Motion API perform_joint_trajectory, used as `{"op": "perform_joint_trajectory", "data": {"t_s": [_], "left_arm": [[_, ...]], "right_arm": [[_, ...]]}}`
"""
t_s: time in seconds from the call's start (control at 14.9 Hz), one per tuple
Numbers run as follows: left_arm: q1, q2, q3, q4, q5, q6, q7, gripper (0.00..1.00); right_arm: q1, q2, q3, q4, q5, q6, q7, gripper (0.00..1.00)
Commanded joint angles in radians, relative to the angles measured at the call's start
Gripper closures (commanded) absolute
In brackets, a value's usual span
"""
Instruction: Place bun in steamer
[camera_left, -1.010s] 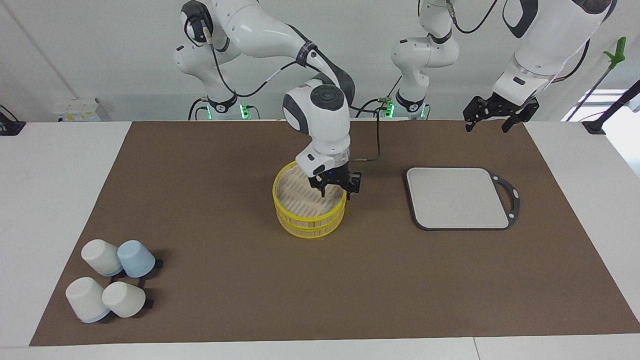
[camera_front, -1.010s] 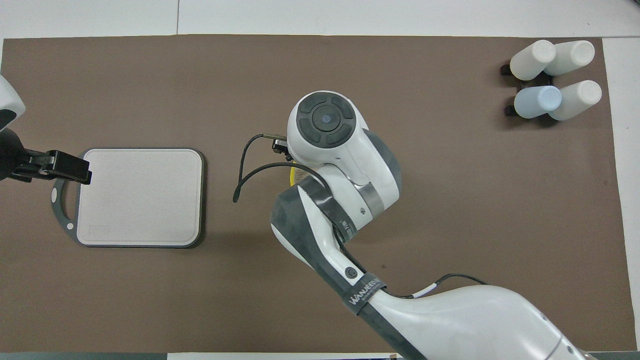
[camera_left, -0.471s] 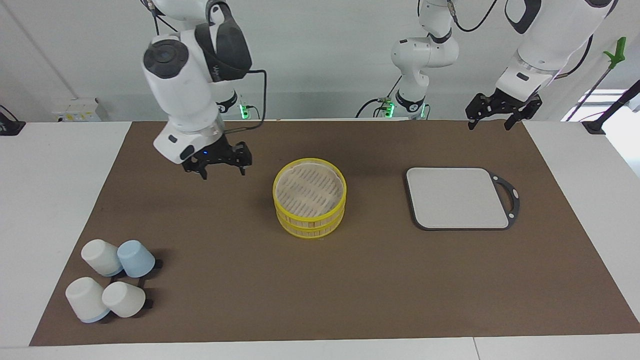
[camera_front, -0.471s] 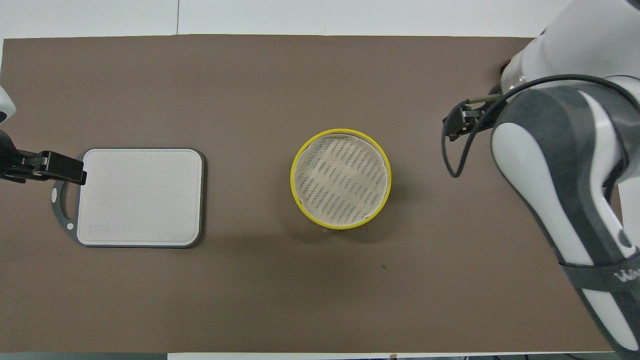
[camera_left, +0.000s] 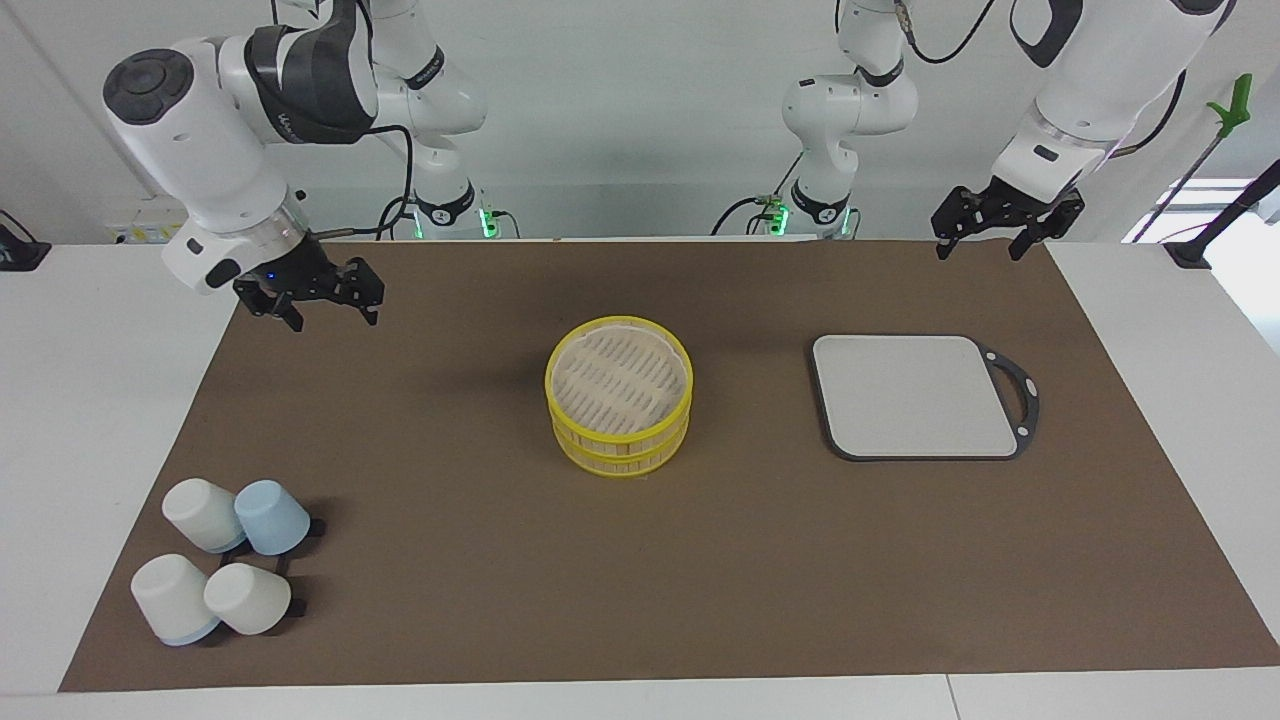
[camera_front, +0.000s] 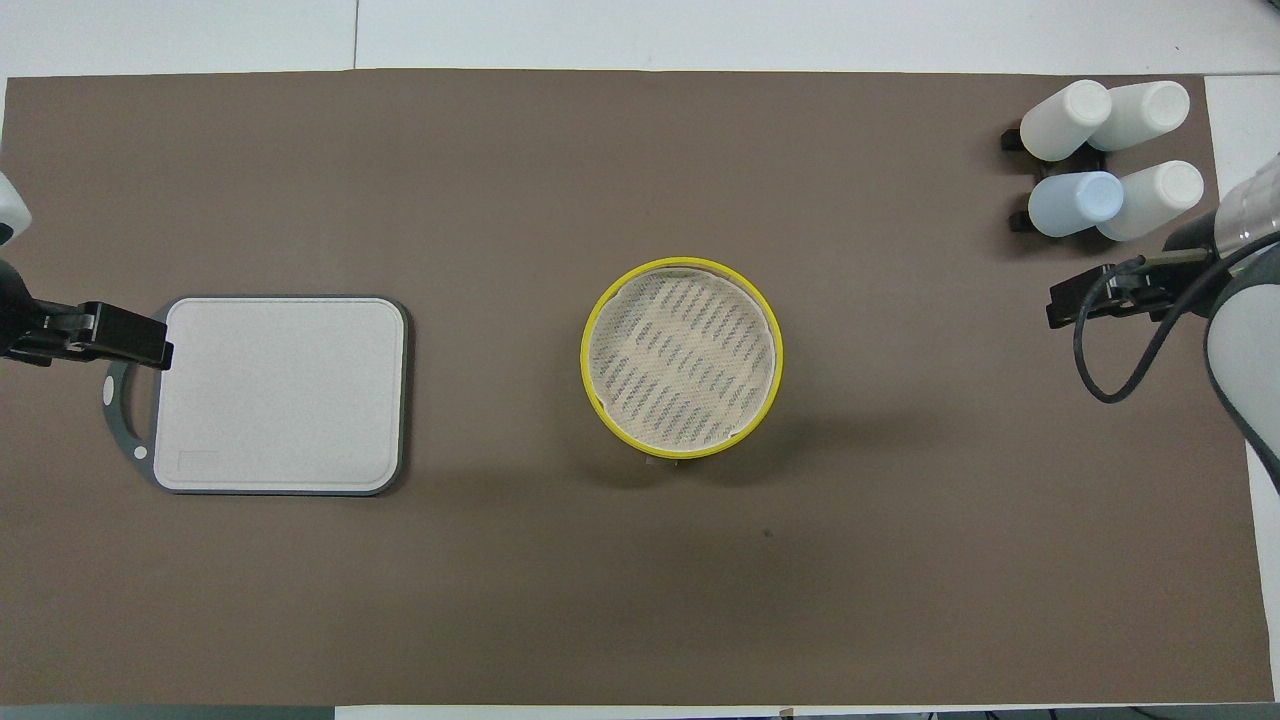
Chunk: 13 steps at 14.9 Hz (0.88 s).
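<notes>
The steamer (camera_left: 619, 405) stands in the middle of the brown mat, two yellow-rimmed tiers stacked. Its top tier shows only the pale slatted base in the overhead view (camera_front: 682, 356). No bun shows in either view. My right gripper (camera_left: 322, 302) is open and empty, raised over the mat's edge toward the right arm's end of the table. My left gripper (camera_left: 985, 238) is open and empty, raised over the mat's edge toward the left arm's end, above the grey board's handle end.
A grey rectangular board (camera_left: 915, 395) with a dark handle lies beside the steamer toward the left arm's end. Several white and blue cups (camera_left: 222, 570) lie on a rack at the mat's corner toward the right arm's end, farther from the robots.
My right gripper has lifted out of the steamer and swung away toward the right arm's end of the table, uncovering the steamer. The left arm has barely moved.
</notes>
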Motion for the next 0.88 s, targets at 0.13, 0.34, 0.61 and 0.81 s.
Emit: {"op": "perform_joint_trajectory", "data": {"t_s": [0.13, 0.34, 0.61, 0.81], "left_arm": [[0.003, -0.017, 0.001, -0.016, -0.012, 0.014, 0.006, 0.0], [0.003, -0.017, 0.003, -0.016, -0.012, 0.014, 0.006, 0.0], [0.003, -0.017, 0.003, -0.016, -0.012, 0.014, 0.006, 0.0], [0.003, -0.017, 0.003, -0.016, -0.012, 0.014, 0.006, 0.0]], "right_arm": [[-0.032, 0.03, 0.018, 0.112, -0.007, -0.071, -0.016, 0.0], [-0.038, 0.037, 0.018, 0.117, -0.004, -0.076, -0.017, 0.0], [-0.053, 0.036, 0.018, 0.108, 0.009, -0.065, -0.011, 0.0], [-0.053, 0.036, 0.018, 0.108, 0.009, -0.067, -0.01, 0.0]]}}
